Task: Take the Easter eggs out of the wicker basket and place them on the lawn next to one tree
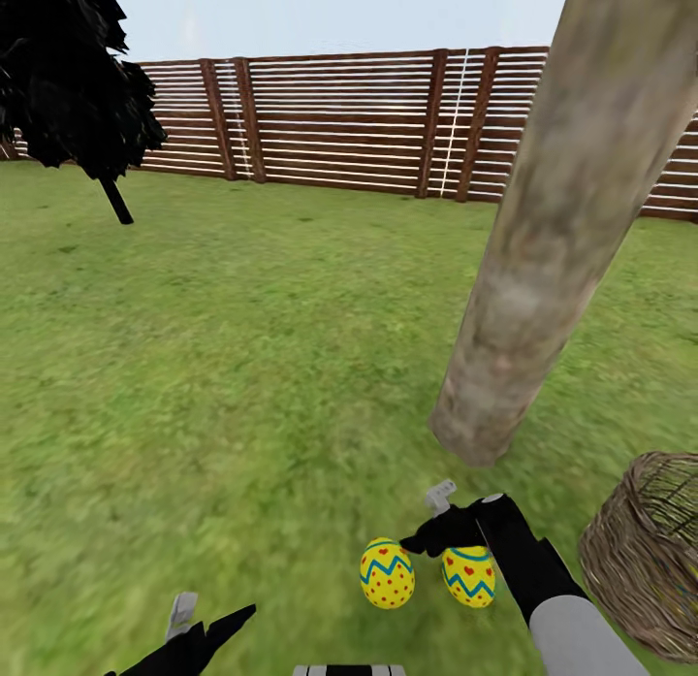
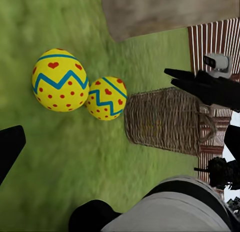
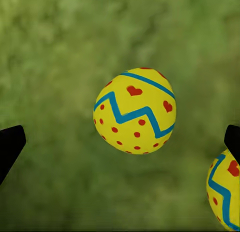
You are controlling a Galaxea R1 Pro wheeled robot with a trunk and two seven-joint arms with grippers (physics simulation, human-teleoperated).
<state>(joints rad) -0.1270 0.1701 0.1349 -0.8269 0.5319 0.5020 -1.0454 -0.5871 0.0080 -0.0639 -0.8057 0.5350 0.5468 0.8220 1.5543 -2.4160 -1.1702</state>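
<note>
Easter eggs, two of them, lying on the lawn [image 1: 223,366] close to the foot of a tree.

Right gripper [image 3: 120,142] poised directly above one egg [image 3: 135,110], jaws wide apart, dark fingertips [image 3: 10,147] at either side of the wrist view with the egg centred between them and untouched. Second egg [image 3: 225,192] just beside it, partly cut off at the frame edge.

From the head camera: right gripper [image 1: 456,526] hanging low over the pair, black wrist and grey forearm reaching in from the lower right. Yellow egg with blue zigzag and red dots [image 1: 387,573] to the left, yellow egg with red hearts [image 1: 469,576] to the right, near each other, whether touching cannot be told. Thick pale grey-brown trunk of the tree [image 1: 553,240] rising just beyond them, leaning across the frame.

Wicker basket [image 1: 645,560] on the grass at the right, near the eggs; inside not clear enough to tell its contents.

Left gripper [image 1: 199,629] low at the bottom left, well apart from the eggs, jaws apart, holding nothing.

Farther off: brown slatted wooden fence [image 1: 339,123] across the background, a dark, nearly black tree [image 1: 68,75] at the upper left.
</note>
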